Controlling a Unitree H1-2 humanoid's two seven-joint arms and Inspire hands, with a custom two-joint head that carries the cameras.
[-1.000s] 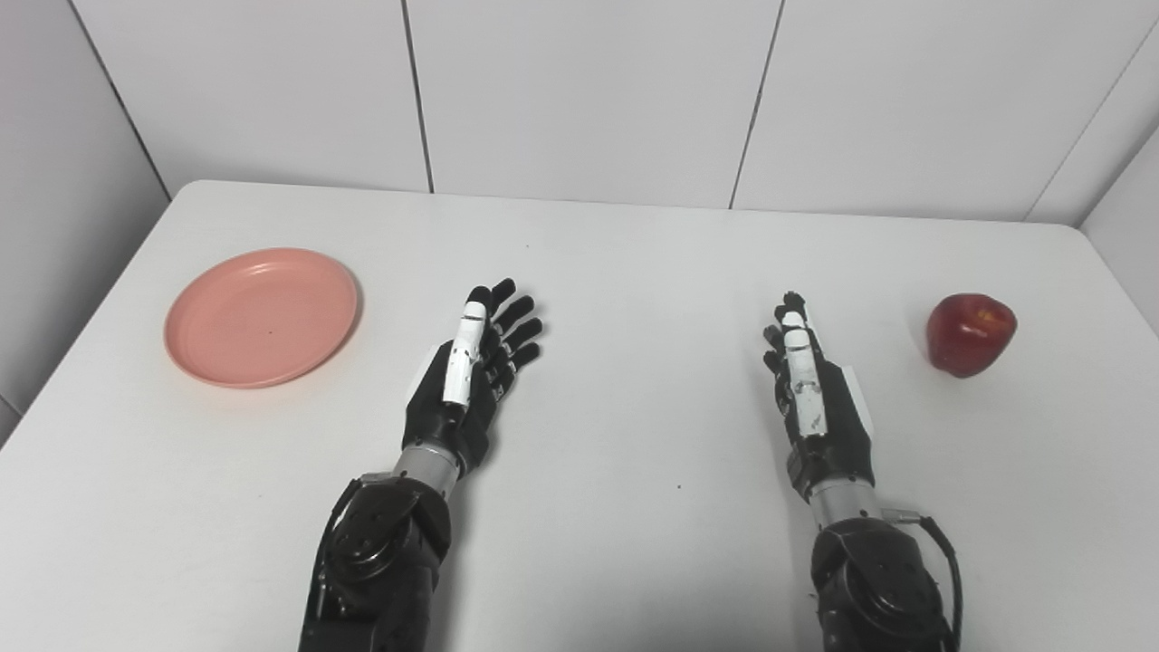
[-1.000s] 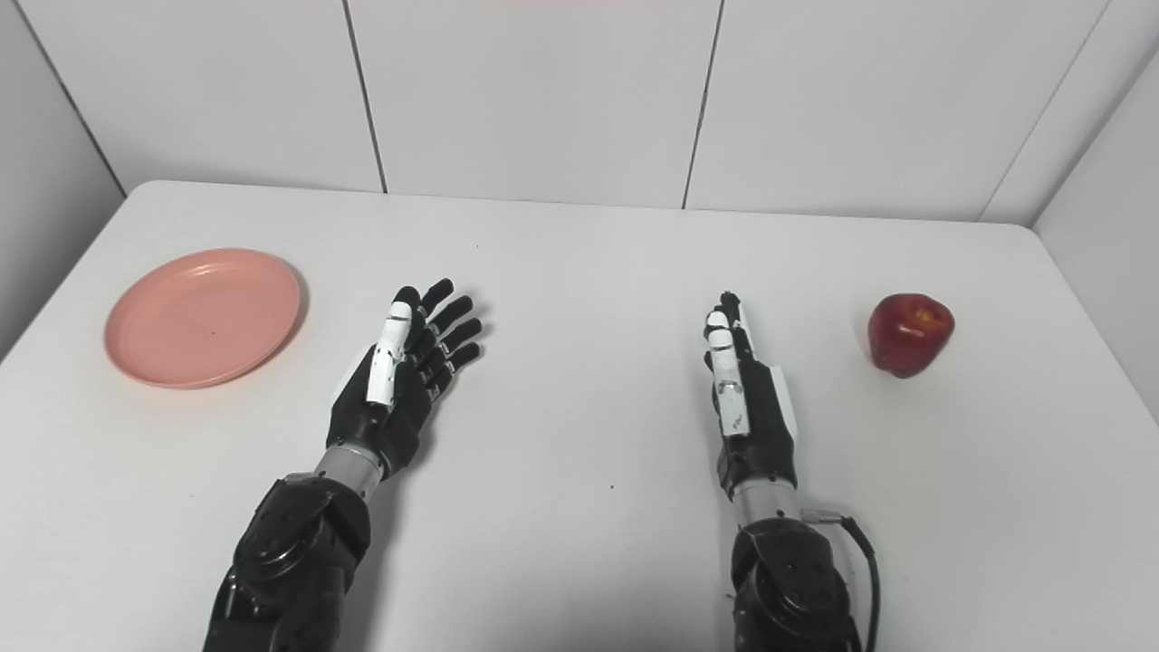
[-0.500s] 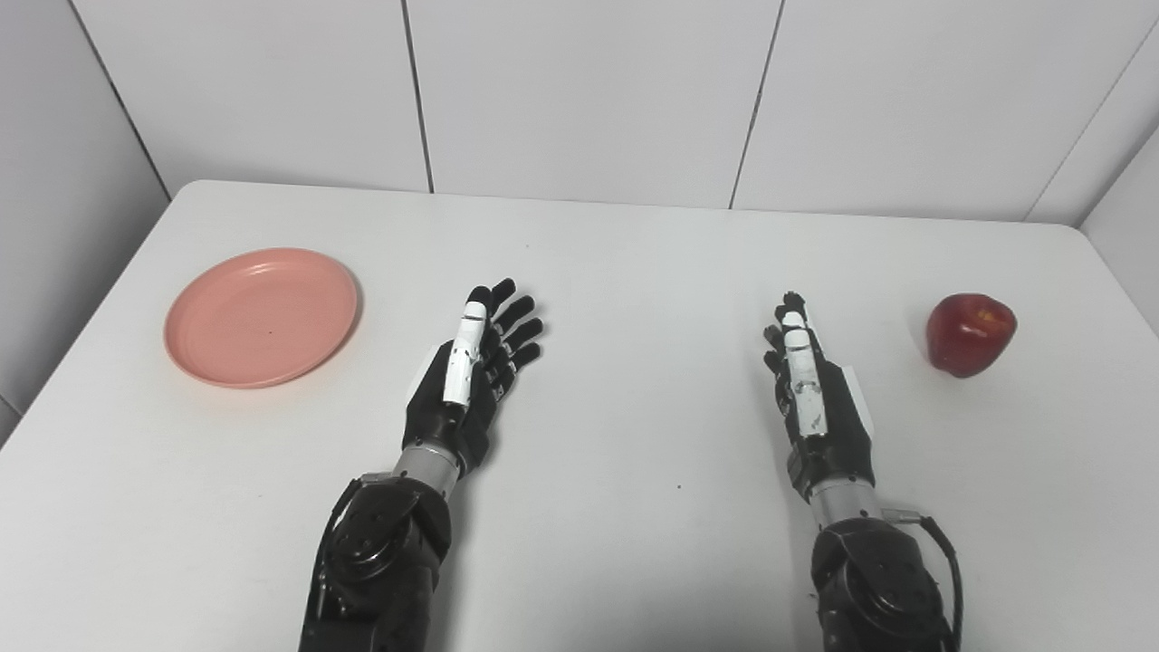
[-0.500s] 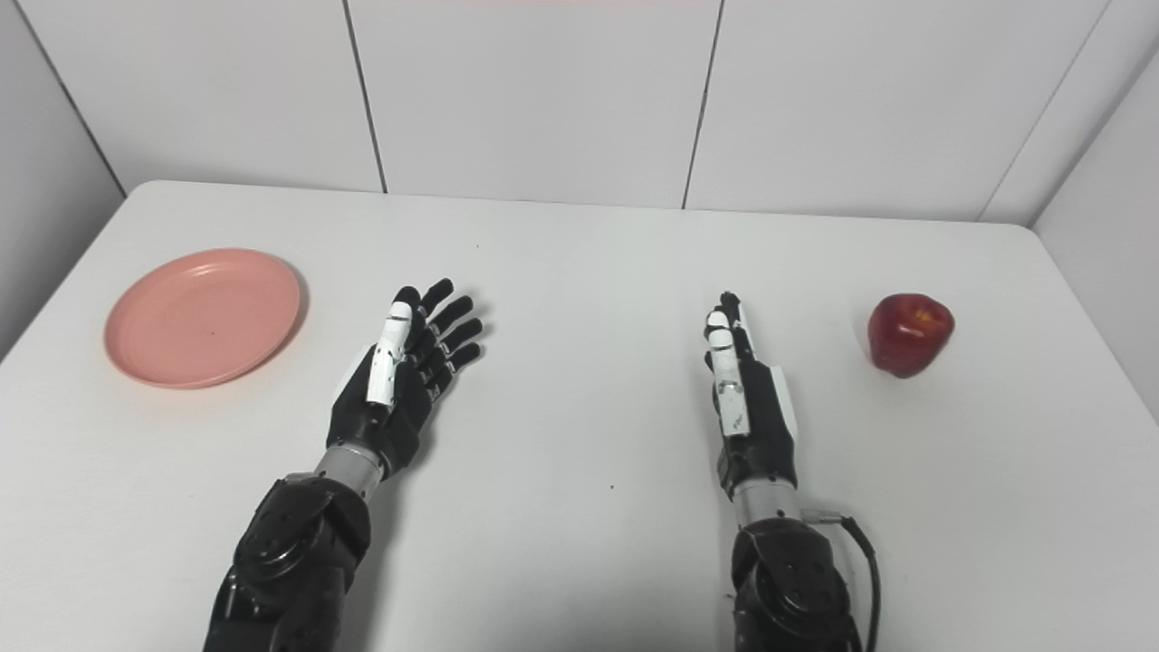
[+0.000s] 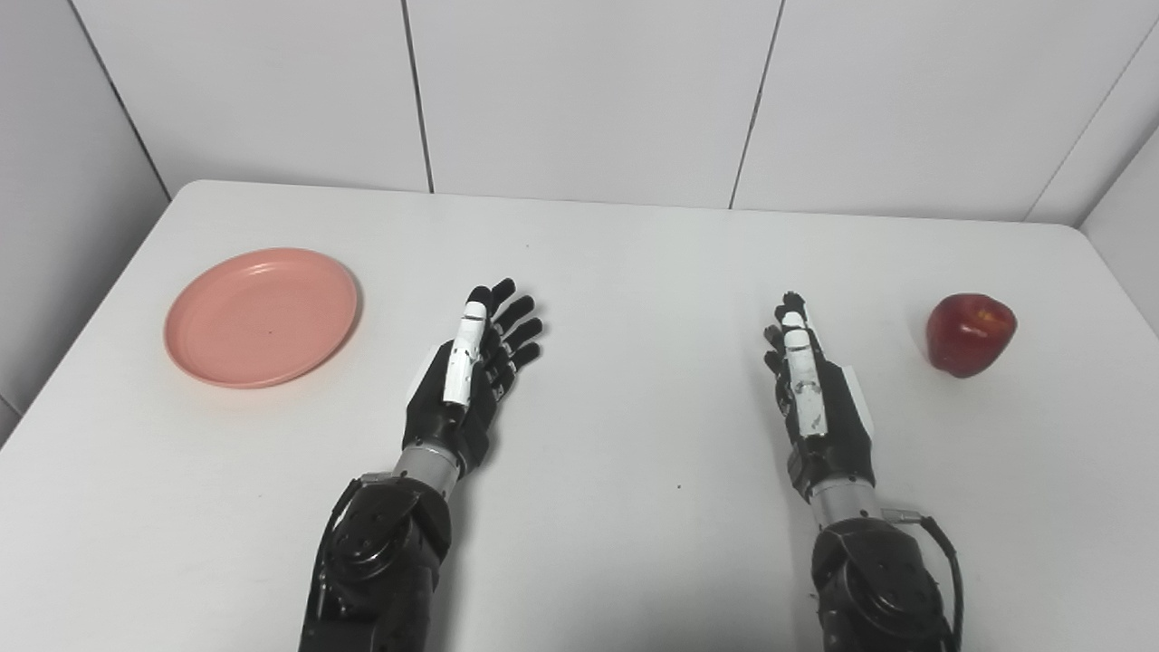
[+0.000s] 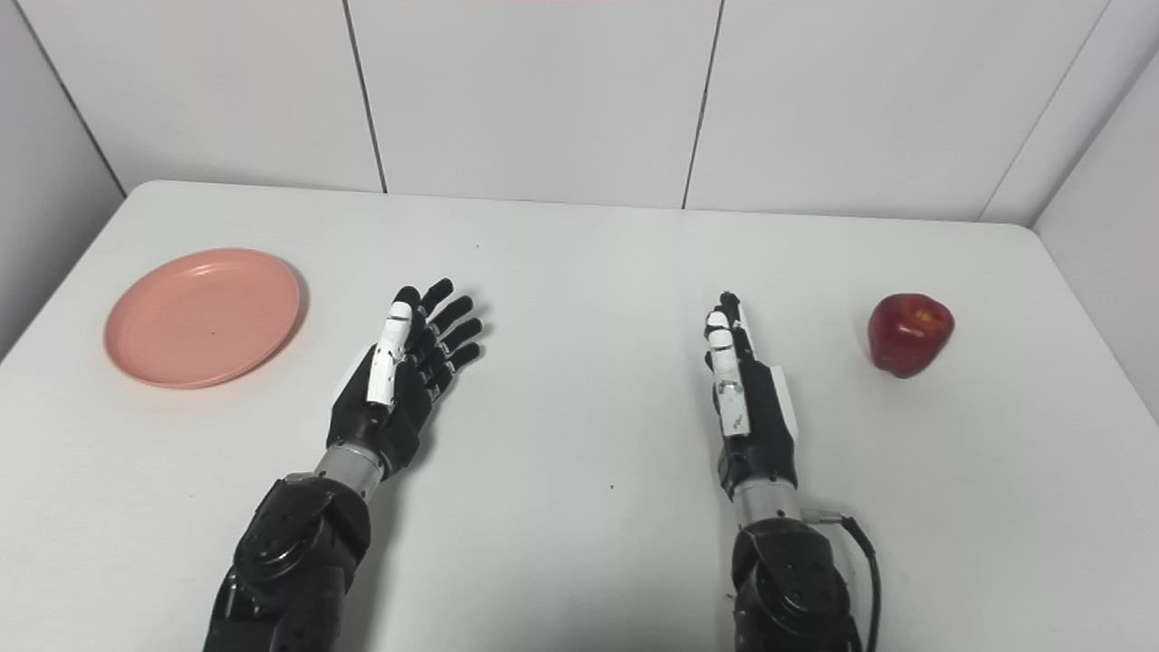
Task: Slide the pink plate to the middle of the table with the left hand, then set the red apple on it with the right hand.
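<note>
A pink plate (image 5: 261,316) lies empty on the white table (image 5: 634,272) at the left side. A red apple (image 5: 970,333) stands at the right side. My left hand (image 5: 475,371) rests on the table right of the plate, open, fingers spread, holding nothing. My right hand (image 5: 809,389) rests on edge left of the apple, open, fingers straight, holding nothing. Both hands are apart from the plate and the apple. The same scene shows in the right eye view: plate (image 6: 203,317), apple (image 6: 909,333), left hand (image 6: 405,376), right hand (image 6: 748,398).
White wall panels (image 5: 589,91) stand behind the table's far edge. A black cable (image 5: 946,552) runs by my right forearm. Bare table lies between my two hands.
</note>
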